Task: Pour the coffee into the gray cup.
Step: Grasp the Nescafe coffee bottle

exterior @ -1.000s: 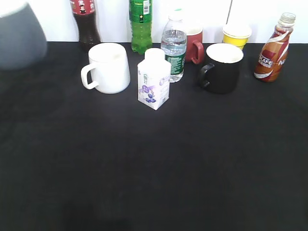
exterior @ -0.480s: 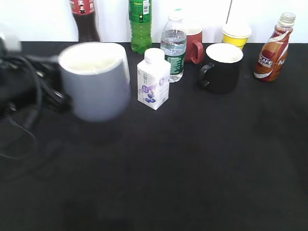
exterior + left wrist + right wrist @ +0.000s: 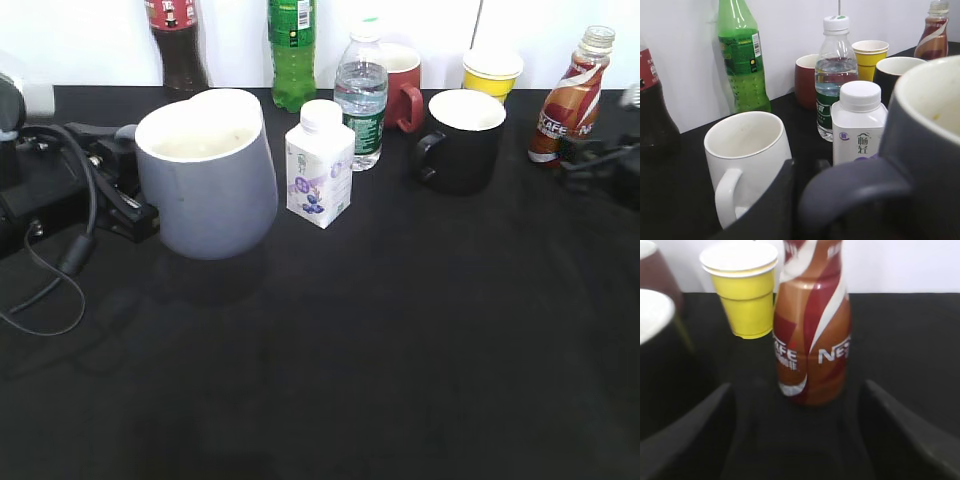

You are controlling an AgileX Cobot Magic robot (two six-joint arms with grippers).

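The gray cup (image 3: 205, 185) is blue-gray with a cream inside and is held upright above the left of the black table (image 3: 400, 350). My left gripper (image 3: 135, 205) is shut on its loop handle (image 3: 855, 192). The cup does not touch the table. The left jaws (image 3: 810, 200) show beside the handle in the left wrist view. The coffee bottle (image 3: 568, 105), with its brown Nescafe label, stands uncapped at the far right. My right gripper (image 3: 600, 160) is open just in front of it. In the right wrist view the bottle (image 3: 812, 340) stands ahead of the spread fingers (image 3: 800, 440).
A white mug (image 3: 747, 150) stands right behind the gray cup. A white carton (image 3: 320, 165), water bottle (image 3: 361, 95), green bottle (image 3: 292, 50), cola bottle (image 3: 175, 45), red mug (image 3: 403, 90), black mug (image 3: 463, 140) and yellow paper cup (image 3: 491, 72) crowd the back.
The left arm has carried the gray cup from the far left corner rightward to in front of the white mug. The right gripper has entered at the right edge near the coffee bottle.
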